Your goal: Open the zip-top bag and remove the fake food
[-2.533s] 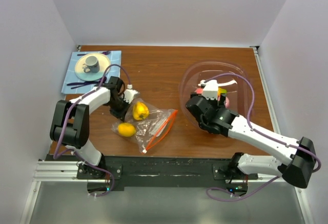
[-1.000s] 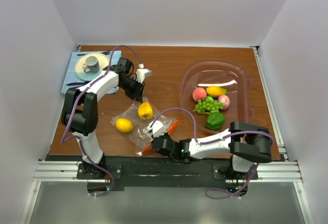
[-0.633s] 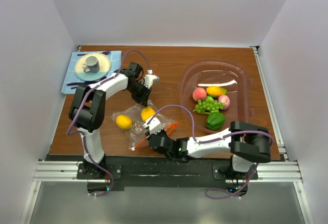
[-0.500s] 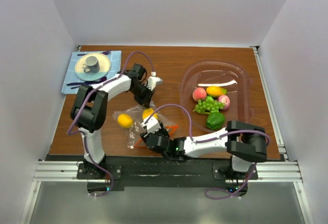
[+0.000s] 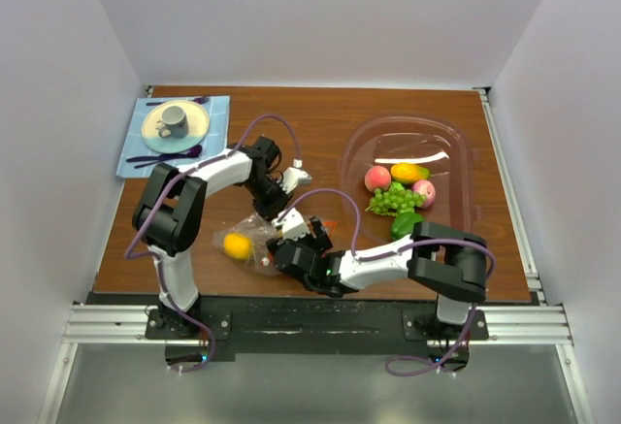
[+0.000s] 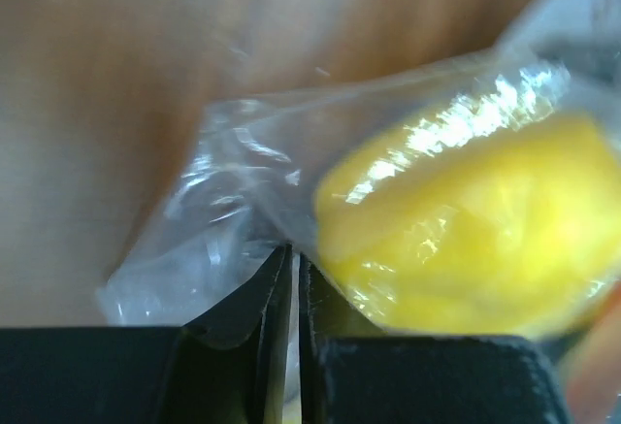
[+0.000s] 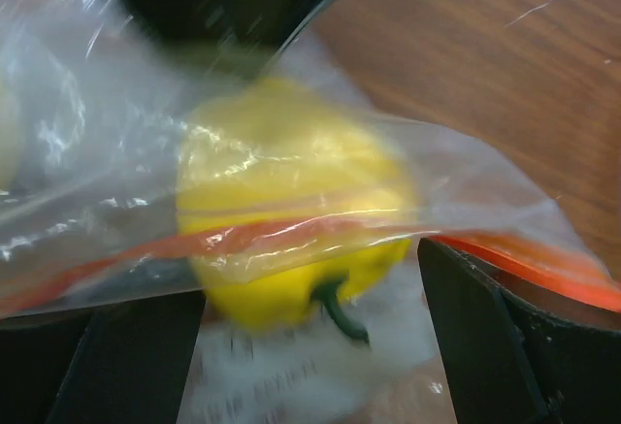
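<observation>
The crinkly clear plastic zip-top bag (image 5: 254, 238) with its orange-red zip strip lay on the brown wooden table (image 5: 320, 118) near the front edge. It held a glossy yellow toy pepper (image 7: 291, 191), with a yellow lemon-shaped fruit (image 5: 236, 244) at its left end. The left gripper (image 6: 294, 254) pinched a fold of the bag's film, jaws almost together. The right gripper (image 7: 309, 278) gaped wide, a finger on either side of the bagged pepper. More toy fruit (image 5: 396, 197) sat in the pink-tinted clear oval tub (image 5: 456, 147), well apart.

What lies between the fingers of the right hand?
A yellow toy pepper, covered by the zip-top bag and its orange zip strip. The right wrist view shows it inside the open right hand.
</observation>
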